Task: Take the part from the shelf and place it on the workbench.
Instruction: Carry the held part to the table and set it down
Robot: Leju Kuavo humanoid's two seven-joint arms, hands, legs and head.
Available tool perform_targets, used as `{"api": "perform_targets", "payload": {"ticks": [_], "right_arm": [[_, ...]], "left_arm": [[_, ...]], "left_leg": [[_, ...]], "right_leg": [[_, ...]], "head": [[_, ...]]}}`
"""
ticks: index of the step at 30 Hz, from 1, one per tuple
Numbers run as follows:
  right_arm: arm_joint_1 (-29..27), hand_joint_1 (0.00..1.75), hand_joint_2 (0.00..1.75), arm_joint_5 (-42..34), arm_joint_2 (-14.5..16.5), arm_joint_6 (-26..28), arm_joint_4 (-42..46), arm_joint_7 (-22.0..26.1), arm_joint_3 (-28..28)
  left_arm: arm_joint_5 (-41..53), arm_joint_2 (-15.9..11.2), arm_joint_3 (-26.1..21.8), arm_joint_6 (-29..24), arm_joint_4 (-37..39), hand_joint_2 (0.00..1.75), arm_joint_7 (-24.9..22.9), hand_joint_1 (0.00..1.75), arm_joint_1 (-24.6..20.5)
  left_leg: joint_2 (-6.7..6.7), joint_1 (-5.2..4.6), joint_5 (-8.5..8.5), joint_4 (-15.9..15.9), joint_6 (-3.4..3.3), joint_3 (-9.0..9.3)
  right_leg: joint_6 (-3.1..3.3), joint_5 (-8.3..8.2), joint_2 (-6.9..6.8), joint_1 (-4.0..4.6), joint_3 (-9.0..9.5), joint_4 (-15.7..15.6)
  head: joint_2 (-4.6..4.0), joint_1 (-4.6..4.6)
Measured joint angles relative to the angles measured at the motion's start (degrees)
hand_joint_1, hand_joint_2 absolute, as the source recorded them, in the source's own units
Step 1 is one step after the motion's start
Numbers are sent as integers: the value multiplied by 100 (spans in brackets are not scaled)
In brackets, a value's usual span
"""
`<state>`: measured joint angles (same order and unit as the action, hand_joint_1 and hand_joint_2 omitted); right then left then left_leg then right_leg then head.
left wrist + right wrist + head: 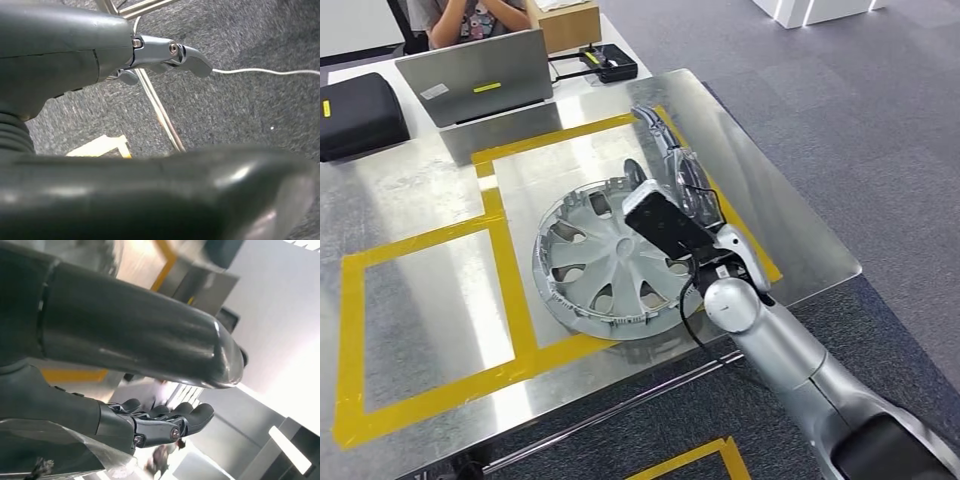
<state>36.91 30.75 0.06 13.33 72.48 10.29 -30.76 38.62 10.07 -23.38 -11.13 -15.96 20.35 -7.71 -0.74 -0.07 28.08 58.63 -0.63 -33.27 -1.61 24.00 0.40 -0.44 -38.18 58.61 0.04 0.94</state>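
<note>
The part, a silver hubcap (pixel 599 265), lies flat on the metal workbench (pixel 418 300), across the near edge of the right-hand yellow-taped square. My right hand (pixel 682 175) reaches over the hubcap's right rim with its fingers stretched toward the far side of the bench and nothing in them. In the right wrist view the same hand (pixel 162 422) shows straight fingers and a thumb held apart. My left hand (pixel 166 52) hangs over grey carpet, fingers extended and holding nothing.
At the back of the bench stand an open laptop (pixel 475 75), a black case (pixel 358 115), a cardboard box (pixel 569 25) and a small black device (pixel 610 65). A person (pixel 471 15) sits behind the laptop. The bench's right edge drops to carpet.
</note>
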Motion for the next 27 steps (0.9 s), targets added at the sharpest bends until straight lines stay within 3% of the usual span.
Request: {"api": "perform_targets", "payload": {"ticks": [9, 19, 27], "right_arm": [[-1473, 0, 0, -1670, 1, -345, 1814, 780, 287], [-2231, 0, 0, -1972, -23, -400, 2738, 943, 438], [-3366, 0, 0, -1774, -253, -140, 3600, 1513, 657]], "left_arm": [[-587, -51, -196, -144, 2, 0, 268, 0, 184], [-761, -90, -404, -212, 9, 0, 344, 0, 342], [-938, -137, -626, -258, 9, 0, 435, 0, 542]], "left_leg": [[7, 1, 32, -1, 4, 4], [28, -4, 43, -1, -5, 18], [28, -4, 56, -3, -7, 45]], "right_leg": [[-9, 27, 10, 0, 1, 0], [-13, 33, 15, -4, 13, -6], [-17, 43, 16, -6, 38, -6]], "head": [[0, 0], [0, 1], [0, 0]]}}
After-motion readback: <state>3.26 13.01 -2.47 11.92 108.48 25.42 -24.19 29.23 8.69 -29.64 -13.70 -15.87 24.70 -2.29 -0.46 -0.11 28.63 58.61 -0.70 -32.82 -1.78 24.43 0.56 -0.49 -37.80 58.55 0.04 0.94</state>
